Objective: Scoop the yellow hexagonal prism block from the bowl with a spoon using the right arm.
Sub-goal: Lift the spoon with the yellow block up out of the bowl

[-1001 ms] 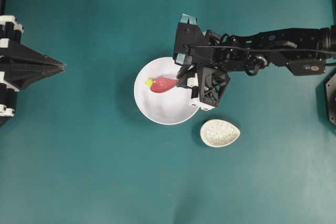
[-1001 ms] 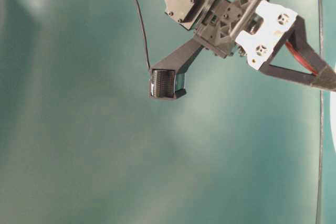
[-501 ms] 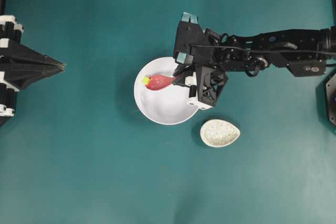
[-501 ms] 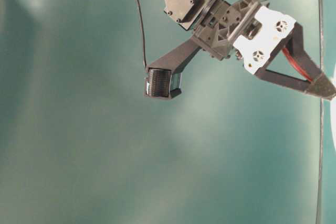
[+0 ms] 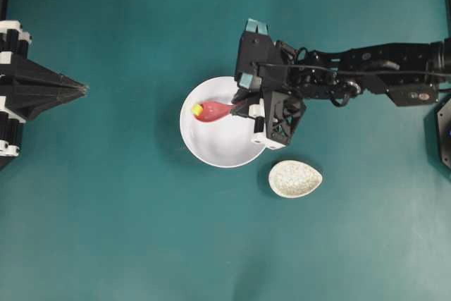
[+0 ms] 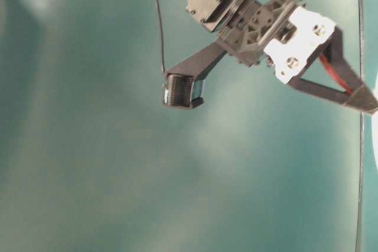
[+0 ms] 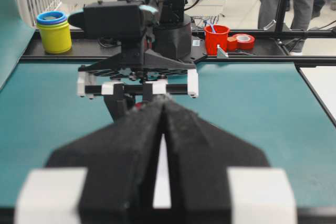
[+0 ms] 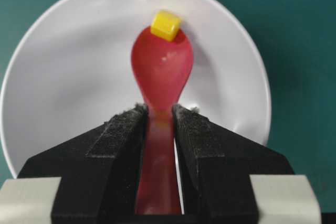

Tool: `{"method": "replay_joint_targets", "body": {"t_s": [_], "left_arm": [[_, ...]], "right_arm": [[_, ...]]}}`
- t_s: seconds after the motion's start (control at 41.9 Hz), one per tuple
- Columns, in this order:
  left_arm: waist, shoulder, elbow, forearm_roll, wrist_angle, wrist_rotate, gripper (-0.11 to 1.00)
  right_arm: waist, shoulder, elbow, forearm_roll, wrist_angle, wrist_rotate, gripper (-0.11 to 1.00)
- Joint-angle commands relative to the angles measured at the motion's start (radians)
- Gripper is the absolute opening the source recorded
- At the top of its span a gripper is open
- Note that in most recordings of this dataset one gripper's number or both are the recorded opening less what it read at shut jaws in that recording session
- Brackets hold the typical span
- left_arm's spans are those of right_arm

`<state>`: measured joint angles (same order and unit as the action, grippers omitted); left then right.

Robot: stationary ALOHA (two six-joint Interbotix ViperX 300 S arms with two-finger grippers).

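The flat table top (image 5: 127, 230) is dark teal all over. On the far left, the black pointed left gripper (image 5: 76, 89) sits well away from everything, its two fingers pressed together with nothing between them, just as it was a second ago. Moving right, the big round white bowl (image 5: 211, 149) sits near the middle. Inside it lies the red-pink soup spoon with the oval scoop (image 5: 215, 110), and the tiny bright yellow hexagonal prism block (image 5: 197, 109) touches the far tip of that scoop, close to the bowl's left wall. A second ago the scoop lay very slightly lower in the bowl with the block at its edge; now the spoon has slid just a touch up and left, barely moving the block. I think the block is getting pinned against the wall so it can climb onto the scoop, but it is not fully on yet. Right of the bowl, the black right gripper with white trim (image 8: 158, 124) squeezes the spoon's handle from both sides. Below it rests a small speckled egg-shaped dish (image 5: 294, 178). From above, the gripper's body hides the handle. The low side view shows the arm, part of the red handle and a sliver of the bowl; the rest of the bowl and the block are cut off there.
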<state>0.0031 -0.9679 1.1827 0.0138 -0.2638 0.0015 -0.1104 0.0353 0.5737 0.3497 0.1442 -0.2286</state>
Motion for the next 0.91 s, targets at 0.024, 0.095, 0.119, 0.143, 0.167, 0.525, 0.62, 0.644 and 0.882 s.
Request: {"method": "replay_joint_targets", "body": {"t_s": [0.024, 0.095, 0.119, 0.143, 0.167, 0.525, 0.62, 0.644, 0.882], "left_arm": [[0.002, 0.005, -0.018, 0.002, -0.006, 0.002, 0.0], [0.002, 0.005, -0.017, 0.003, -0.008, 0.002, 0.0], [0.002, 0.005, -0.018, 0.003, -0.008, 0.002, 0.0], [0.0, 0.005, -0.018, 0.003, -0.008, 0.002, 0.0], [0.002, 0.005, -0.017, 0.003, -0.008, 0.002, 0.0], [0.002, 0.005, -0.018, 0.003, -0.006, 0.002, 0.0], [0.002, 0.005, -0.018, 0.003, -0.008, 0.002, 0.0], [0.002, 0.005, -0.018, 0.003, -0.008, 0.0, 0.0], [0.002, 0.003, -0.018, 0.003, -0.012, 0.0, 0.0]], "right_arm": [[0.014, -0.049, 0.02, 0.003, -0.064, 0.0, 0.23], [0.02, -0.063, 0.041, 0.003, -0.103, 0.0, 0.23], [0.021, -0.066, 0.049, 0.003, -0.112, 0.0, 0.23], [0.023, -0.074, 0.058, 0.003, -0.127, 0.0, 0.23], [0.025, -0.077, 0.064, 0.003, -0.138, 0.0, 0.23], [0.067, -0.236, 0.195, 0.003, -0.334, 0.0, 0.23], [0.067, -0.31, 0.212, 0.002, -0.327, -0.005, 0.23], [0.067, -0.331, 0.213, 0.0, -0.321, -0.008, 0.23], [0.049, -0.477, 0.21, -0.005, -0.225, -0.012, 0.23]]}}
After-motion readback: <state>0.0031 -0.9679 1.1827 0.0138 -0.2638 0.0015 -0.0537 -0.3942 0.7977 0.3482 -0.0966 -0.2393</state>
